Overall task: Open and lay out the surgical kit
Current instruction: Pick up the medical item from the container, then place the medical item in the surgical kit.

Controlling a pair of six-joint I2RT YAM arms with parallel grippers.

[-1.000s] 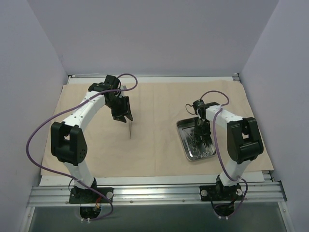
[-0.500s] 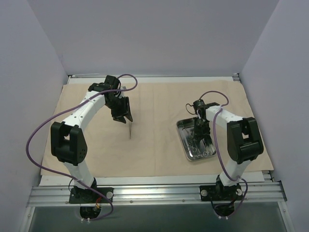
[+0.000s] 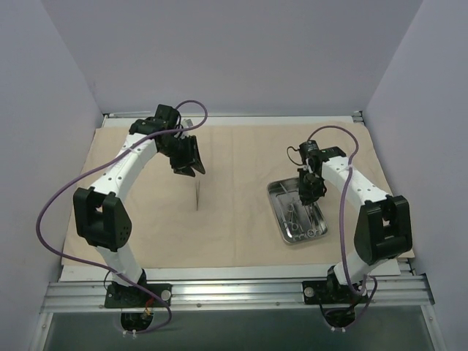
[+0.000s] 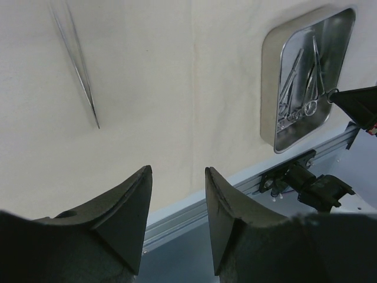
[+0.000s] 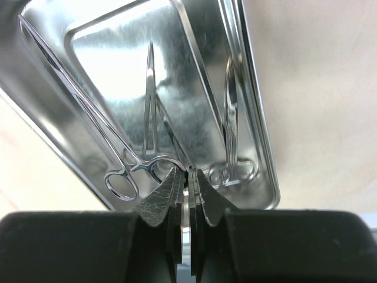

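Already the beige cloth [image 3: 241, 227] lies spread flat, with the steel tray [image 3: 281, 194] on its right side and one pair of tweezers [image 3: 198, 194] lying alone near the middle. So the step looks like lifting tools out. The right hand [image 5: 187, 172] is clenched tight just above the forceps [image 5: 150, 112] in the tray. Next it should lift slowly and carry one onto the cloth. The right wrist view shows a ring handle of one forceps pinched in it. The left hand [image 4: 177, 171] hangs loose, holding nothing.

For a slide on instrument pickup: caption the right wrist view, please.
Right pincer shut on a thin silver instrument above the steel tray, ring-handled forceps lying inside.
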